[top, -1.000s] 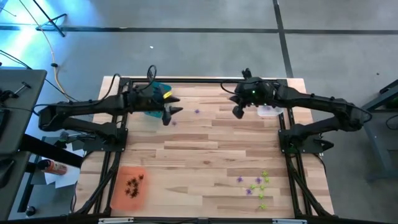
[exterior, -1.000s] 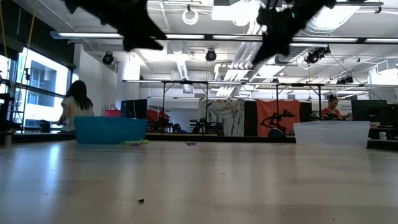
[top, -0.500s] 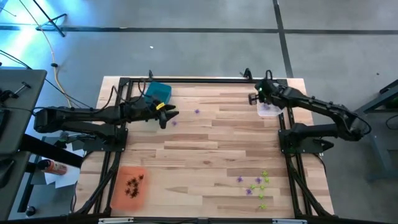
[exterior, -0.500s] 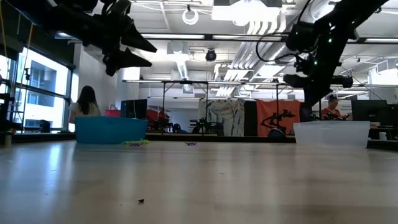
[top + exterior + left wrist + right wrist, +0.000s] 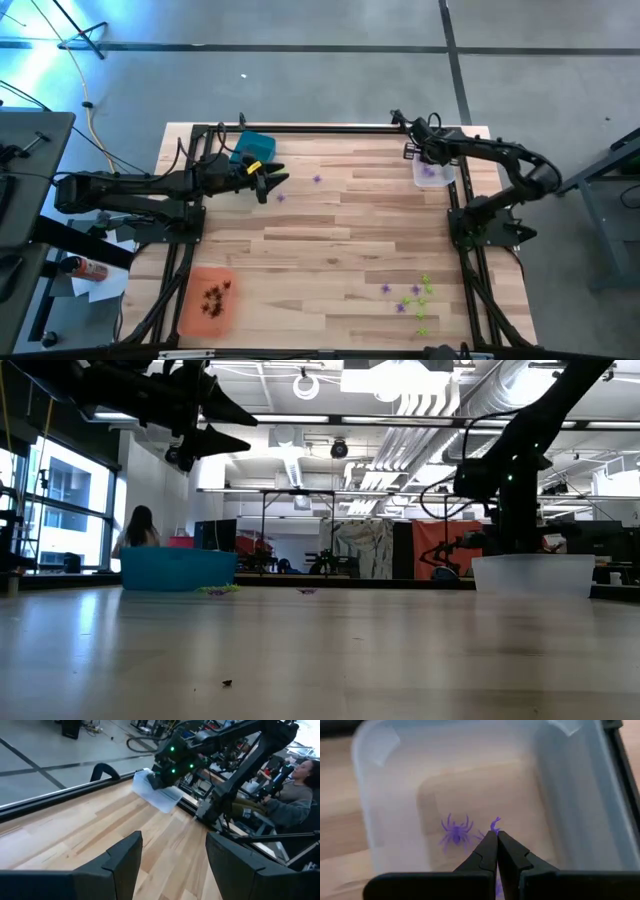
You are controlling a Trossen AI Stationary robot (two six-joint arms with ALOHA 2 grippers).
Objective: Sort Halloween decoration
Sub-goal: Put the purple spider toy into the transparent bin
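- Swinging back across the counter (image 5: 330,250) since a second ago: right gripper (image 5: 496,836) now hanging over the clear tray (image 5: 432,173) at the far right corner; left arm pulled in beside the teal tray (image 5: 254,146).
- Waiting near that teal tray: left gripper (image 5: 172,851), fingers partly open, holding nothing.
- Pinching narrow over the clear tray: right gripper, tips closed on a purple spider (image 5: 494,824), with another purple spider (image 5: 455,830) already lying on the tray floor.
- Lying in the orange tray (image 5: 192,312) at the near left: dark spiders (image 5: 215,297).
- Waiting loose at the near right of the counter: purple and green spiders (image 5: 412,297); two more purple ones (image 5: 316,179) sitting close to the left gripper.
- Risking, by judgement: a tiny piece sticking to a fingertip on release and riding back out of the tray; a light piece bouncing over the low wall if let go too high; the left gripper brushing the nearby strays and scattering them.
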